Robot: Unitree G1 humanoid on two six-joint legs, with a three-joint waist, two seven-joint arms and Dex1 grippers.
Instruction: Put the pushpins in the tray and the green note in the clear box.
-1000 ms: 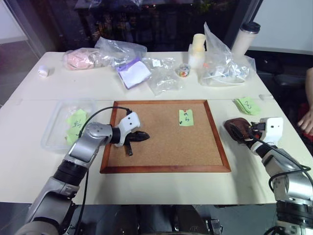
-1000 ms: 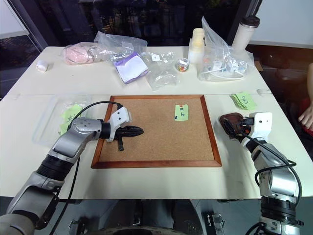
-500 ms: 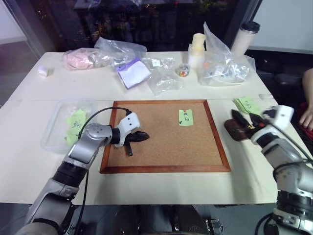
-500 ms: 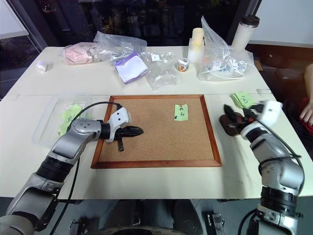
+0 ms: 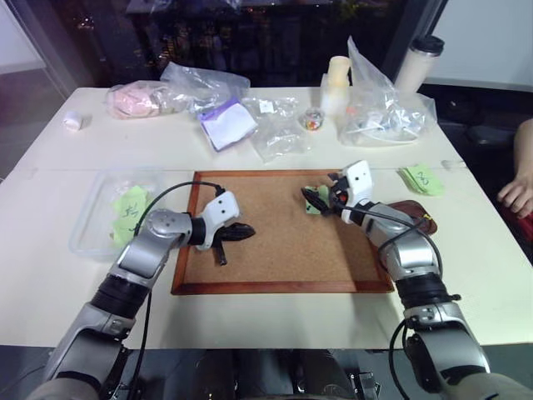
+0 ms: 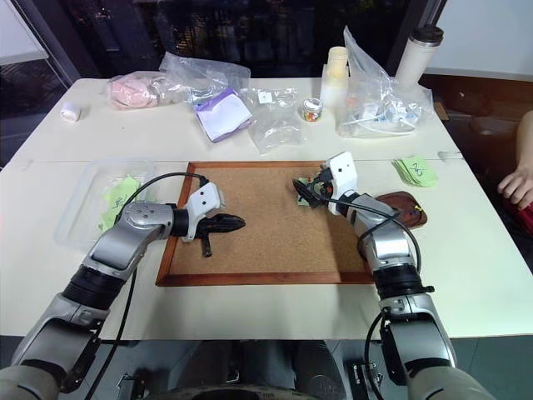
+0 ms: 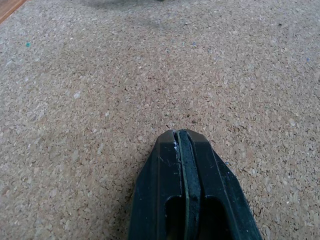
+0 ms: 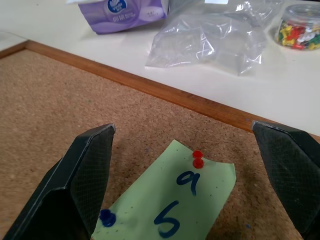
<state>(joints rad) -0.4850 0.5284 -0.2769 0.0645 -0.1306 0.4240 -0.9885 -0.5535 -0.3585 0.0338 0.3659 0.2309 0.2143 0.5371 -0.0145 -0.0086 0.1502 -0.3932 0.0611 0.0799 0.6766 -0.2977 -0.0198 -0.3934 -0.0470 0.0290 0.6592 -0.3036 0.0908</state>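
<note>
Green note (image 8: 175,200): small light-green paper square, dark blue handwritten marks on its face, lying flat on the corkboard (image 5: 275,250) toward the far right part of the cork. Roughly square, so no clear long axis; in the right wrist view its edges run askew to the board's wooden frame. Pushpins: one red pin (image 8: 198,158) through the note near one edge, above the writing; one blue pin (image 8: 106,217) at the opposite corner, just beside a finger (image 8: 80,185) of the right gripper. Both stand upright in the cork, heads up. Right gripper (image 5: 321,198): jaws spread wide, hovering over the note with a finger on either side, holding nothing. Left gripper (image 5: 241,232): fingers pressed tight together, empty, tip resting low over bare cork on the left part of the board, well apart from the note. Tray (image 5: 416,210): dark reddish-brown dish on the table just off the board's right edge, partly behind the right arm. Clear box (image 5: 98,218): transparent container left of the board, green paper inside.
</note>
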